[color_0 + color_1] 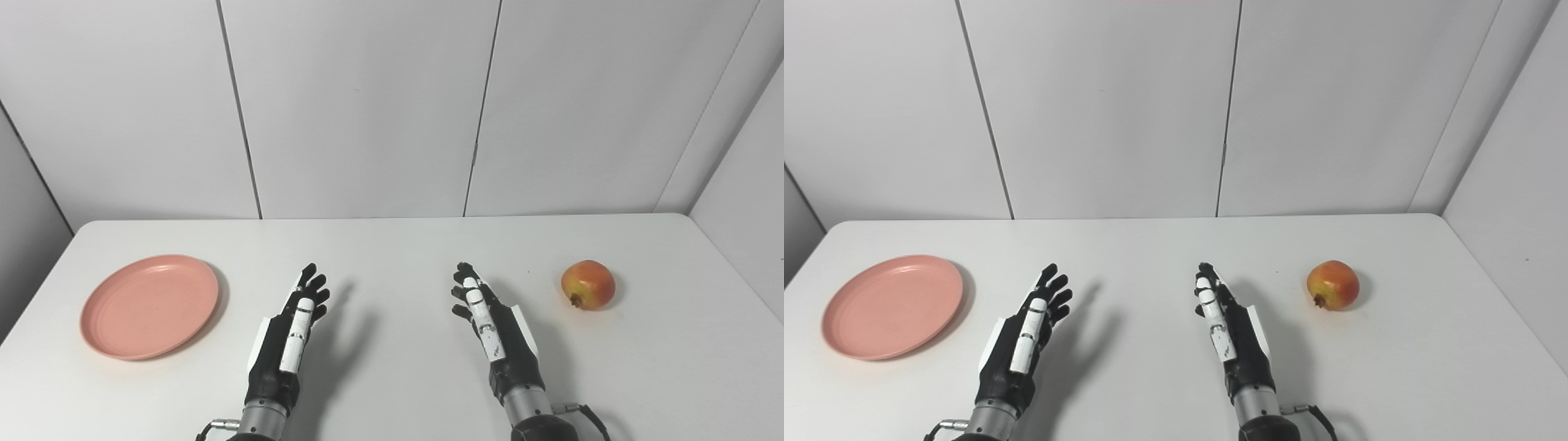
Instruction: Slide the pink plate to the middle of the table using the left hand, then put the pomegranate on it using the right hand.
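Left hand (pixel 288 334) and right hand (pixel 493 324) raised edge-on over the white table (pixel 392 245), fingers extended forward, apart, holding nothing. Pink plate (pixel 150 306) flat at far left, well apart from the left hand; pomegranate (pixel 587 285) at right, near the right hand, untouched

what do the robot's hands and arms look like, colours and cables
Both the left hand and right hand are black with fingers, a white thumb segment and a white side panel. Each sits on a grey metal wrist cuff, with a thin black cable looping beside it.
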Action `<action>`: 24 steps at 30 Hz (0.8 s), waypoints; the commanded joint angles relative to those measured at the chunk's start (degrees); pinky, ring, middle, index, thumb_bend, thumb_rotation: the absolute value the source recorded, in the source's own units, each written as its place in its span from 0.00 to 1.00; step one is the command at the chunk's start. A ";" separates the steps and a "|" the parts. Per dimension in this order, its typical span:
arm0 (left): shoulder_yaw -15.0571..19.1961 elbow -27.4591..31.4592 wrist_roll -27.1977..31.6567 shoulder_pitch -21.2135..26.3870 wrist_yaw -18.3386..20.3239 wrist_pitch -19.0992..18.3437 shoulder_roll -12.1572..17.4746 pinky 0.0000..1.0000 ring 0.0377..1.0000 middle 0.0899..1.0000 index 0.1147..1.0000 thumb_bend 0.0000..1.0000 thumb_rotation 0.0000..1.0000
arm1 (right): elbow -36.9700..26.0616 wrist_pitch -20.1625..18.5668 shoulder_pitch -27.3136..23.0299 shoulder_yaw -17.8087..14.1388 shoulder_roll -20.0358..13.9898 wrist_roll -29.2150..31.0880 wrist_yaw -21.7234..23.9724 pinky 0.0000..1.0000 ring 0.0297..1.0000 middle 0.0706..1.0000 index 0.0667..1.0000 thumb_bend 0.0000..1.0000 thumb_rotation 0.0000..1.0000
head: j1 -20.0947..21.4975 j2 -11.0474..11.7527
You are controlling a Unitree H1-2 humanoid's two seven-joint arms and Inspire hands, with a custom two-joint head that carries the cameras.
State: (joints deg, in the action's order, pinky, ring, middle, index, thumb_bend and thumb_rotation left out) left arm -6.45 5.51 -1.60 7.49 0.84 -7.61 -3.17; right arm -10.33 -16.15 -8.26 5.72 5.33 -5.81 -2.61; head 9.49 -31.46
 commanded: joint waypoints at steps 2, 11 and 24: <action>-0.38 2.00 -0.38 1.50 0.04 1.07 -0.83 0.92 0.92 0.94 0.93 0.47 1.00 | -0.87 2.25 -0.90 -0.02 0.25 0.70 0.47 0.86 0.89 0.90 0.90 0.27 1.00 | 0.00 -0.10; -0.29 1.89 -0.22 1.51 -0.02 1.22 -0.94 0.92 0.92 0.94 0.92 0.47 1.00 | -0.92 2.10 -0.95 0.11 0.07 0.67 0.52 0.85 0.89 0.90 0.90 0.26 1.00 | -0.04 -0.03; -0.32 1.76 -0.31 1.54 0.05 1.41 -0.90 0.92 0.91 0.94 0.92 0.46 1.00 | -0.84 2.31 -0.90 -0.08 0.18 1.23 0.63 0.86 0.89 0.90 0.90 0.26 1.00 | -0.49 0.02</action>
State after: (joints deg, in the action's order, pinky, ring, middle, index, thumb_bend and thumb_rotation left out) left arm -6.42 5.51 -1.58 7.49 0.83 -7.61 -3.27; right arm -10.17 -16.14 -8.26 5.68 5.29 -5.31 -2.60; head 9.06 -31.38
